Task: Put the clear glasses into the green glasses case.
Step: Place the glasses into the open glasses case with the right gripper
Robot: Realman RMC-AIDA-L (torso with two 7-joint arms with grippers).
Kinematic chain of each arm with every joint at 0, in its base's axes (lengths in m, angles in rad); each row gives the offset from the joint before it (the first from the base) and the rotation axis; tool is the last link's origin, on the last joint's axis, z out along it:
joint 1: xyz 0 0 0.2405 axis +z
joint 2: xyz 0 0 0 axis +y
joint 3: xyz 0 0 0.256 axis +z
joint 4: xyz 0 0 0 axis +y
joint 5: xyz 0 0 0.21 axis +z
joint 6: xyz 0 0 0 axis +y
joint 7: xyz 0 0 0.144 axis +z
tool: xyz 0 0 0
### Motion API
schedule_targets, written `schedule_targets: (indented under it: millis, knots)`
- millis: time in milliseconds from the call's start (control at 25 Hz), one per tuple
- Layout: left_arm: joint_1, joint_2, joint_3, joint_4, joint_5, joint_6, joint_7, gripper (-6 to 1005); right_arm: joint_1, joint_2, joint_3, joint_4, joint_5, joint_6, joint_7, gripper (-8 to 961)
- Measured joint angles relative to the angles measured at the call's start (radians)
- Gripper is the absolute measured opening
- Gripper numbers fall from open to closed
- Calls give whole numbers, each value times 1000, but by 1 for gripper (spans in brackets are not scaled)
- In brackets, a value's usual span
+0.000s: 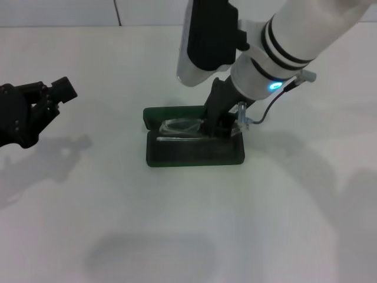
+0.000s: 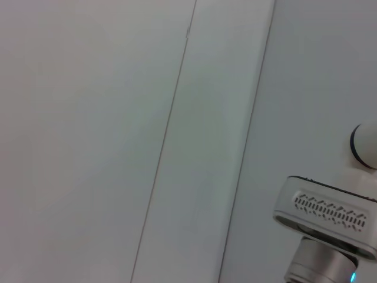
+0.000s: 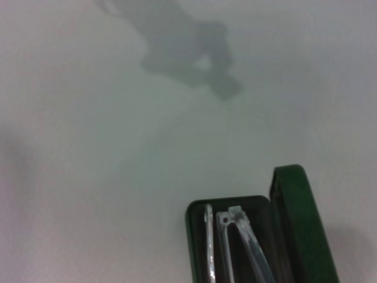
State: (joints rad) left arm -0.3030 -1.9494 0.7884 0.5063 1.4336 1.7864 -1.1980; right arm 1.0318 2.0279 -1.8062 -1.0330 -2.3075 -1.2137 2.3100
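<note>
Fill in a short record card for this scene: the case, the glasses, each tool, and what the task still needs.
case: green glasses case, open on the table
glasses: clear glasses held just over the case
right tool: down at the case's right part, holding the glasses
left tool: off to the left, away from the case
remaining: glasses not yet in the case, the case's lid not closed

A: The green glasses case [image 1: 194, 154] looks like hard plastic or a coated shell, smooth with a dull sheen, and its lining is darker and matt.

B: And the clear glasses [image 1: 182, 127] over it?

A: Fully transparent glossy plastic, catching thin bright glints along the temple arms.

B: The counter [image 1: 177, 236]?

A: Smooth, matt white, taking soft shadows. The right gripper [image 1: 217, 127] is matt black, below a glossy white arm shell. The left gripper [image 1: 56, 94] is matt black too.
</note>
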Motion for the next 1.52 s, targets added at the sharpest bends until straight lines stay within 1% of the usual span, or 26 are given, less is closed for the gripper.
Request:
schedule_targets:
  millis: [320,840,1080,1520]
  knots:
    - [3,-7,0,-2,0,-4,-7,56,3,0,-45,24,18,41,5,114]
    - [7,-11,0,-4,0,-6,-5,61,16,0,-58,27,2,45,50,114]
    - [13,-12,0,-5,-1,-7,-2,63,27,0,-66,51,-4,50,61,113]
    - [15,-17,3,-5,-1,-16,-3,67,27,0,-71,59,-4,61,66,117]
